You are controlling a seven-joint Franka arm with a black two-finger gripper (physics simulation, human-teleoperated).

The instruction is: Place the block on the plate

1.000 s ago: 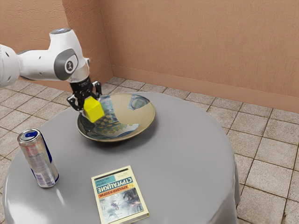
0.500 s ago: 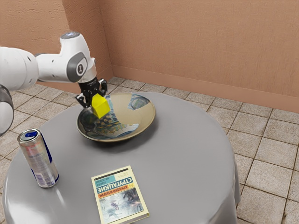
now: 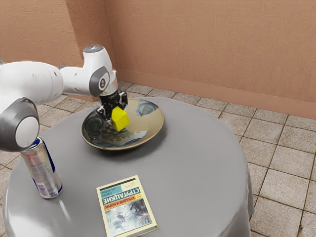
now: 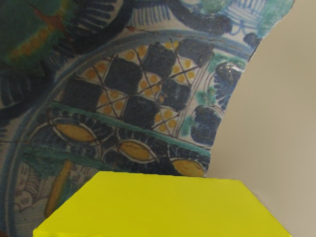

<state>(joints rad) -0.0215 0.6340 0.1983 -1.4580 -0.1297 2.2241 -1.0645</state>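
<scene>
So, far left in the exterior view there's a drink can point(image 3: 42, 170) standing on the grey tabletop point(image 3: 197, 163), then the claw point(image 3: 114, 109), pinching the block point(image 3: 120, 120) over the patterned plate point(image 3: 149, 123). Block's plain bright yellow, chunky, crisp edges; it's tilted, lower end angled toward the exterior view's right, can't really pick out a long axis. Paperback book point(image 3: 127, 210) lies flat nearer the camera.
</scene>
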